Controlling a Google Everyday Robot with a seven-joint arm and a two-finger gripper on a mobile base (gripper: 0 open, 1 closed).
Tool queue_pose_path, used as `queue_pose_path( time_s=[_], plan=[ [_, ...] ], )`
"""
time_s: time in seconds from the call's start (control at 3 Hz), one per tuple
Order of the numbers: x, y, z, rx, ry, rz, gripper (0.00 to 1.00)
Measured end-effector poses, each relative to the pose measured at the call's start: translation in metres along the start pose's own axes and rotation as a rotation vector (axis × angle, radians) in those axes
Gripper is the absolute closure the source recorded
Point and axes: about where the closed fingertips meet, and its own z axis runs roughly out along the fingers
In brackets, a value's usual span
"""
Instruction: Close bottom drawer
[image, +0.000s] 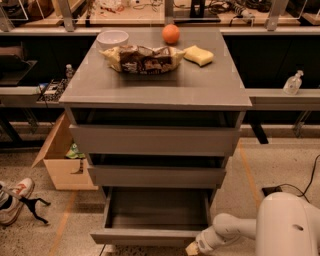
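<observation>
The grey cabinet (155, 95) has three drawers. The bottom drawer (155, 215) is pulled out, showing its empty grey box interior; its narrow front (145, 236) is near the lower edge of the view. The middle drawer front (157, 176) and top drawer front (152, 140) also stand slightly out. My gripper (195, 248) is at the bottom edge, just below the bottom drawer's front right corner, on the white arm (235, 230). Its tip is partly cut off by the frame.
On the cabinet top lie a white bowl (112, 37), a snack bag (144, 59), an orange (171, 33) and a yellow sponge (198, 55). A cardboard box (62, 160) stands left of the cabinet, a shoe (14, 200) on the floor. A black cable (300, 187) runs at right.
</observation>
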Motion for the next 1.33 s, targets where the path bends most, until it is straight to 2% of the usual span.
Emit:
queue_pose_path(
  time_s=[0.33, 0.67, 1.0, 1.33],
  plan=[
    [-0.022, -0.007, -0.003, 0.026, -0.039, -0.047, 1.00],
    [-0.022, -0.007, -0.002, 0.026, -0.038, -0.047, 1.00],
    [-0.037, -0.009, 0.014, 0.024, -0.035, -0.105, 1.00],
    [-0.062, -0.013, 0.025, 0.040, -0.080, -0.209, 1.00]
  ],
)
